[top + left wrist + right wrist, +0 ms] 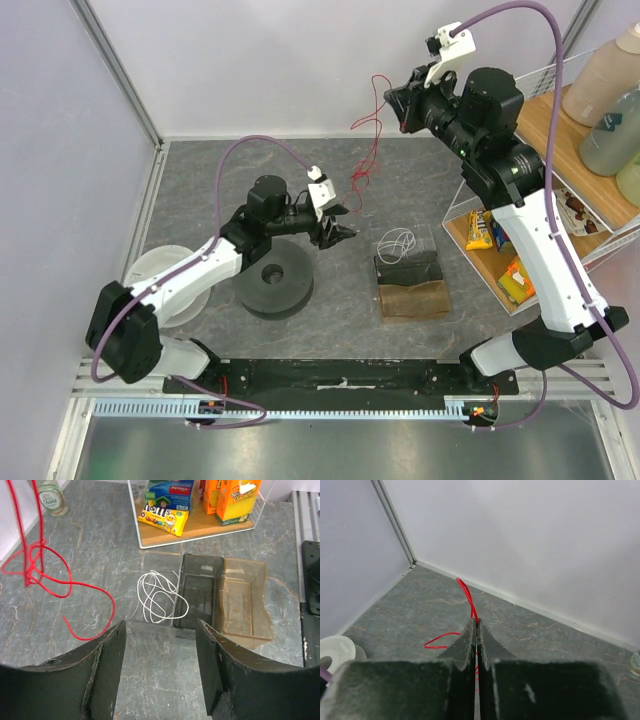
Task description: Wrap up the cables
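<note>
Your right gripper (388, 100) is up high over the far edge of the tabletop (200, 180), right of the middle. Its jaws are pressed together, and the red wire (368, 150) is pinched between them. In the right wrist view the wire (468, 596) comes out of the closed tips (476, 625) in a thin arc, and a loop of it shows lower left.

From that grip the wire drops in loose curls toward the middle of the tabletop. Its lowest curls are just beside your left gripper (340, 232). I can't tell whether they touch the surface.

In the left wrist view the left gripper (161, 625) is parted wide with nothing between its jaws. The red wire (50, 580) hangs and loops off to its left, apart from both fingers (107, 660).

Straight ahead of that gripper a tray (245, 605) sits right of the tabletop's middle, and a small coil of white wire (159, 597) lies in its clear end section.

A black spool (275, 280) lies under the left arm toward the near edge. A white reel (165, 275) is closer to the left edge. A shelf (560, 150) of snack packets stands along the right edge.
</note>
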Robot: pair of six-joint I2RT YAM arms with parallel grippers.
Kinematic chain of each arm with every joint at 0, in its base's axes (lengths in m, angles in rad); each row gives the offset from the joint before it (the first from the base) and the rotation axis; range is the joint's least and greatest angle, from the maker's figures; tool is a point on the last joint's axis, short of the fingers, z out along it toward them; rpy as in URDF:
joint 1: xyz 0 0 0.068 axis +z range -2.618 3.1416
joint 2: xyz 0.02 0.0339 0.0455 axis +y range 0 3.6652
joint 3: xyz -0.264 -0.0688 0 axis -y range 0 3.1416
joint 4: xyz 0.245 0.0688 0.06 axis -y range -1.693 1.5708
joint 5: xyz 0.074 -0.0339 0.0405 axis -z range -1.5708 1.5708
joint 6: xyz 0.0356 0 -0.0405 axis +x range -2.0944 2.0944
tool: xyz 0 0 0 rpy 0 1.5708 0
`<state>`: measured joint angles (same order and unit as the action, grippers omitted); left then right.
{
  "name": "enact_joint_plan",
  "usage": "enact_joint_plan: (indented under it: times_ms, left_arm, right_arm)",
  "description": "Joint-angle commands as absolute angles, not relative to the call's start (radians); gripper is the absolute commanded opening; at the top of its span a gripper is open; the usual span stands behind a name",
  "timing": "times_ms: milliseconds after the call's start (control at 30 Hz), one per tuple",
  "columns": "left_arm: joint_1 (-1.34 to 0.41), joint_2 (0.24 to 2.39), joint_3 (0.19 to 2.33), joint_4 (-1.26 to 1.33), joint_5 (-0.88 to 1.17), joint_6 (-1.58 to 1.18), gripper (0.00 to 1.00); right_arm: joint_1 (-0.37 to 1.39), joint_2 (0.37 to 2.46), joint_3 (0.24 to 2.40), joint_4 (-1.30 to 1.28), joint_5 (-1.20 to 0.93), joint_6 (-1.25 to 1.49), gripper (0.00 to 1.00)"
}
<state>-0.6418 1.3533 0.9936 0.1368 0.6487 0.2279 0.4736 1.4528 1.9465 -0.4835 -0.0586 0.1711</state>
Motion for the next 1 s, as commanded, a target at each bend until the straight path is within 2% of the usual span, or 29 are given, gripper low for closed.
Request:
enact_joint_plan:
  times_ms: [0, 133, 333, 633, 967]
  left_arm:
    - [-0.646, 1.413, 1.034, 0.261, 0.624, 0.229, 0.64]
    - [-0.644, 1.465, 1.061, 0.294, 0.603, 0.222, 0.64]
    - [-0.630, 1.491, 1.054, 0.411, 0.443, 0.222, 0.65]
    - [-0.597, 1.404, 0.999, 0.371, 0.554, 0.164, 0.51]
    - [-0.575, 1.381, 0.969, 0.322, 0.578, 0.077, 0.50]
  right_arm:
    - [0.471, 1.454, 1.957, -0.408, -0.061, 0.264, 0.00]
    - [0.471, 1.462, 1.954, -0.390, -0.064, 0.302, 0.00]
    - [0.472, 1.448, 1.931, -0.379, -0.058, 0.340, 0.00]
    - [0.471, 1.439, 1.916, -0.359, -0.057, 0.356, 0.00]
    - [0.469, 1.427, 1.875, -0.316, -0.055, 0.345, 0.00]
